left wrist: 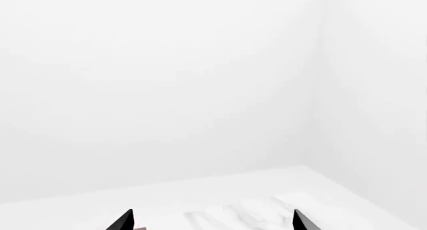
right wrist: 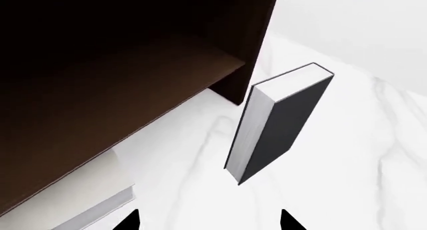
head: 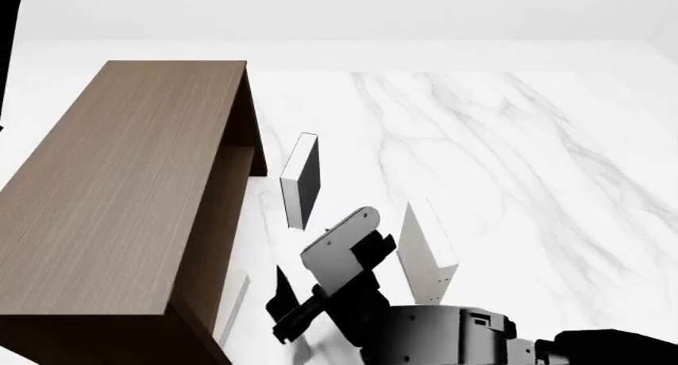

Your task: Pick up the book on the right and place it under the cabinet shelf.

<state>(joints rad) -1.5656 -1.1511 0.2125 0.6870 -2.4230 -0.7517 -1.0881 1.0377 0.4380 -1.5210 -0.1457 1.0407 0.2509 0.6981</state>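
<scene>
Thin, flat off-white book point(right wrist: 73, 195), plain-covered, lies on veined marble table point(right wrist: 347, 155) beneath dark wood-grain shelf point(right wrist: 133, 100); sits just beside right gripper point(right wrist: 207, 222), cabinet-side; pincer released, empty; left gripper point(left wrist: 212, 222) likewise spread

White marble tabletop point(head: 509, 167), grey veins; plain white walls point(left wrist: 167, 80); even, soft light.
</scene>
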